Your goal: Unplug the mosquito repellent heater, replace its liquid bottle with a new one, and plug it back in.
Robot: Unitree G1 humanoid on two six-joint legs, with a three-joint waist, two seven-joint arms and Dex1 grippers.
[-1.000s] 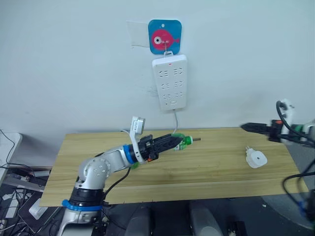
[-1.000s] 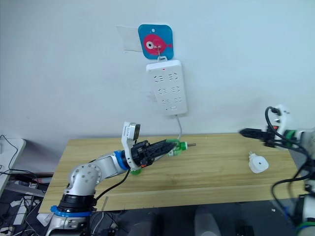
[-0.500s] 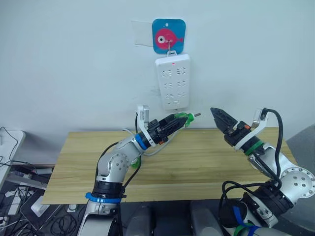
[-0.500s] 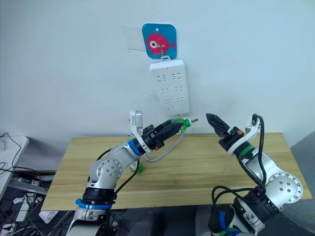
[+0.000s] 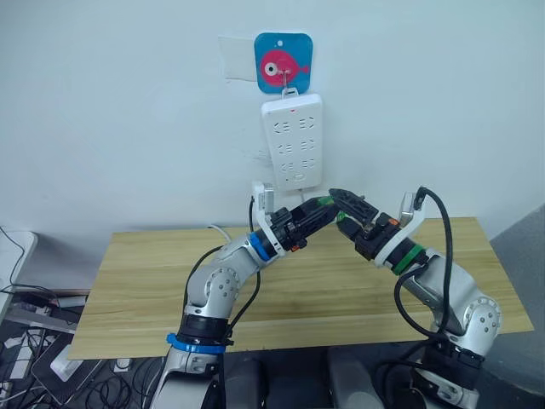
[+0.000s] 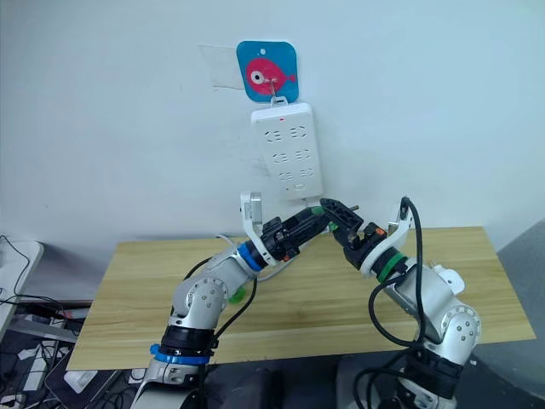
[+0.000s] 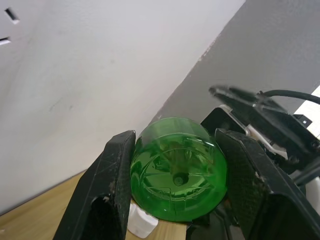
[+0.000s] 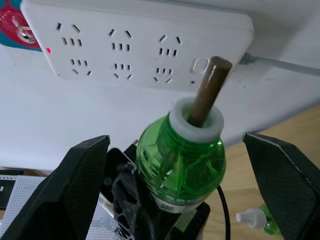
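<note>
Closing in mid-frame: right gripper (image 8: 175, 165), jaws wide, now flanking green bottle (image 8: 182, 155) clamped in left gripper (image 7: 175, 185); handover likely next

Strip (image 5: 292, 142) on wall above table (image 5: 153, 281), below fish hook (image 5: 284, 63). Bottle (image 8: 182, 159) held up in front of strip's lower end, between left gripper's (image 7: 175, 172) fingers, above table. Right gripper (image 5: 345, 204) at bottle's right, fingers spread either side of its neck. Second bottle (image 8: 260, 220) lying on table below strip.
</note>
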